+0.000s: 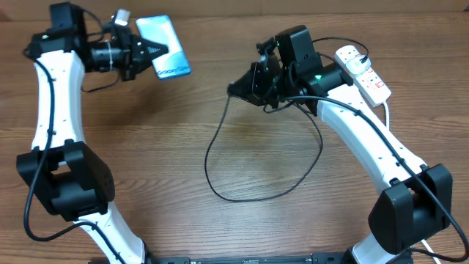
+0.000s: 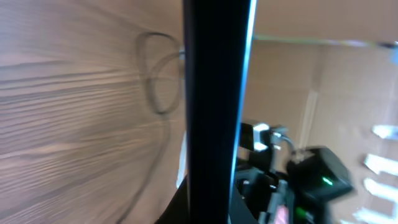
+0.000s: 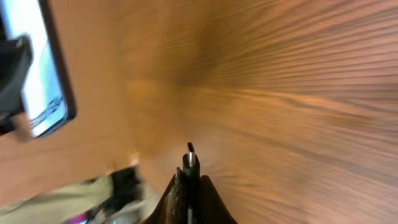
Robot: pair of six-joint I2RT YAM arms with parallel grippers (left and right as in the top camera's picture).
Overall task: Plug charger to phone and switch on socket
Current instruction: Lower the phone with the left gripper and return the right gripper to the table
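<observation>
My left gripper (image 1: pixel 152 53) is shut on the phone (image 1: pixel 164 45), a slim handset with a light blue screen, held above the far left of the table. In the left wrist view the phone (image 2: pixel 214 93) shows edge-on as a dark upright bar. My right gripper (image 1: pixel 236 88) is shut on the charger connector (image 3: pixel 190 163), whose metal tip points out between the fingers. The thin black charger cable (image 1: pixel 220 158) loops over the table middle. The phone also shows in the right wrist view (image 3: pixel 46 81), at upper left, apart from the tip. The white socket (image 1: pixel 363 72) lies far right.
A thick white cord (image 1: pixel 387 110) runs from the socket toward the right arm. The cable loop lies on the wooden table (image 1: pixel 161 161) between the two arms. The left arm base (image 1: pixel 66 176) and right arm base (image 1: pixel 410 213) stand near the front edge.
</observation>
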